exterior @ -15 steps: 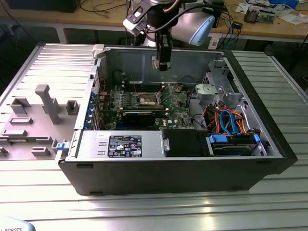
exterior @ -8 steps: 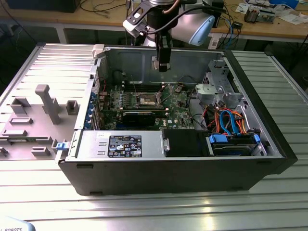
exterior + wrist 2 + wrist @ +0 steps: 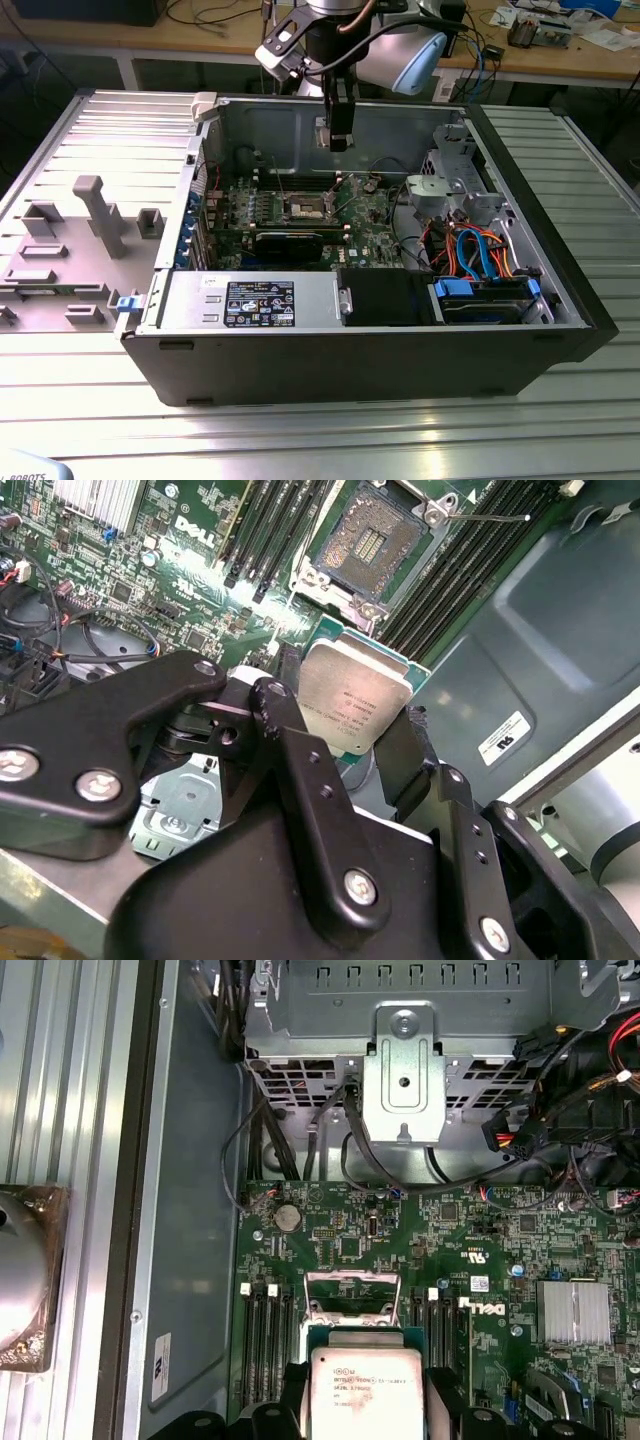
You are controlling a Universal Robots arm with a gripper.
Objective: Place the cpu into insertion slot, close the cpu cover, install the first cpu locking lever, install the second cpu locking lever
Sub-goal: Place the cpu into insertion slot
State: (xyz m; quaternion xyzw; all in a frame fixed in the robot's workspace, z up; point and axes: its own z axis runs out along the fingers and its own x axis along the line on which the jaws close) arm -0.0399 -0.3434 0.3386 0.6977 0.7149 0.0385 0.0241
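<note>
Gripper (image 3: 340, 720) clamped on the cpu (image 3: 355, 705), fingers (image 3: 275, 705) pinching two opposite edges | cpu held in the air over the green motherboard (image 3: 190, 600), silver top showing in both wrist views | insertion slot (image 3: 372, 540) uncovered, contacts exposed, near the cpu but apart from it | all inside the open computer case (image 3: 400, 340).

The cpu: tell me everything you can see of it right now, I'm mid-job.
The cpu is a small flat square chip. It has a silver-grey metal top with faint dark print, edged by a thin green board. The pincer clamps it by two opposite edges between black fingers, with the metal top facing the wrist cameras. It hangs in the air above the green motherboard, near the open insertion slot but not in it. Nothing else touches it.
</note>
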